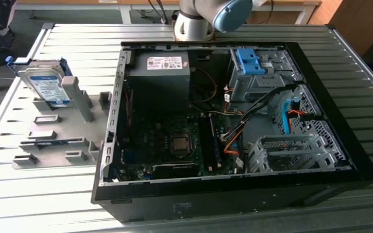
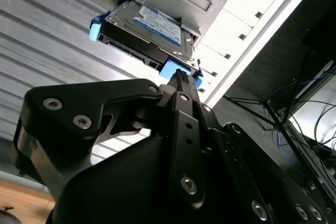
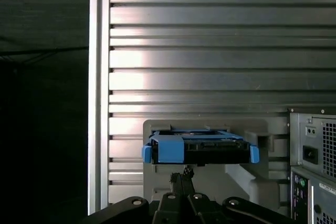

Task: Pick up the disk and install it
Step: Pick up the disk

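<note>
Friend: Where is the disk (image 1: 46, 86) now?

Me: It stands on its edge in the gray stand (image 1: 76, 104), on the table (image 1: 37, 194), at the exterior view's left. The case (image 1: 238, 199) lies open beside the stand. The disk is not in the case yet.

Friend: Are you holding it?

Me: No. My gripper (image 3: 184, 174) is pinched closed on nothing. In the first wrist view its tip points at the disk's blue rails (image 3: 168, 149), but they do not touch.

Friend: So what could go wrong?

Me: I think the pinch is the big worry. Closed like that, my gripper cannot go around the disk. It would just poke it, and the disk could tip out of the stand or fall flat on the table.

Friend: Anything else?

Me: The rails look like smooth plastic. If I squeeze only there, the disk might slip or twist. If I grab it crooked, it may not slide in straight.

Friend: And the case?

Me: It is crowded in there. Wires (image 1: 264, 99) hang close by the cage (image 1: 271, 73) — the disk could catch on one and pull it, or bump a metal edge. I guess the disk is heavy too, so a loose hold could drop it onto the board (image 1: 167, 141).
</note>
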Available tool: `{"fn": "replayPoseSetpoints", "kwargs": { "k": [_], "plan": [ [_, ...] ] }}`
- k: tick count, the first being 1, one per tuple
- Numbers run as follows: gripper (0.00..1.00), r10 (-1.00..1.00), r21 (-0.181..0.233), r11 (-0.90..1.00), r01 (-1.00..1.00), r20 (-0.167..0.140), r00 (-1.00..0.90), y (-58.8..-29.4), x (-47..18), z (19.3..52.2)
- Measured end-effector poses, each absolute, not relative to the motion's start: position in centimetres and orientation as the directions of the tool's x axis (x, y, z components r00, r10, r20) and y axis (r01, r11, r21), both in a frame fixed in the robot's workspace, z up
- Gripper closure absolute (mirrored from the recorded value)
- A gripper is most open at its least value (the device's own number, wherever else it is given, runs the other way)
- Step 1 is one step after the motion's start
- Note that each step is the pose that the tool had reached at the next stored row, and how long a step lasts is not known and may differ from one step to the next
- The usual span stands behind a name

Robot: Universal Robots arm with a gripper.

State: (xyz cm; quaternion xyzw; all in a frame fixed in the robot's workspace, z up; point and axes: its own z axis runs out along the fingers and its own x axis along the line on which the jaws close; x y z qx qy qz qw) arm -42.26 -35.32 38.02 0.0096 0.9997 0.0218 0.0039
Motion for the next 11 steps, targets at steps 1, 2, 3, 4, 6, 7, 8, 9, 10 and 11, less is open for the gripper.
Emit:
{"fn": "replayPoseSetpoints", "kwargs": {
  "k": [1,2,3,4,6,7,8,9,10,11],
  "plan": [
    [0.89,0.014,0.044,0.999,0.014,-0.007,-1.0,-35.32,-42.26,38.02],
    [0.89,0.009,0.044,0.999,0.009,-0.007,-1.0,-35.32,-42.26,38.02],
    [0.89,0.005,0.044,0.999,0.005,-0.007,-1.0,-35.32,-42.26,38.02],
    [0.89,0.001,0.044,0.999,0.001,-0.007,-1.0,-35.32,-42.26,38.02],
    [0.89,-0.006,0.044,0.999,-0.006,-0.007,-1.0,-35.32,-42.26,38.02],
    [0.89,-0.008,0.044,0.999,-0.009,-0.007,-1.0,-35.32,-42.26,38.02],
    [0.89,-0.011,0.044,0.999,-0.011,-0.007,-1.0,-35.32,-42.26,38.02],
    [0.89,-0.013,0.044,0.999,-0.014,-0.007,-1.0,-35.32,-42.26,38.02],
    [0.89,-0.017,0.044,0.999,-0.017,-0.007,-1.0,-35.32,-42.26,38.02],
    [0.89,-0.02,0.044,0.999,-0.021,-0.007,-1.0,-35.32,-42.26,38.02]
  ]
}}
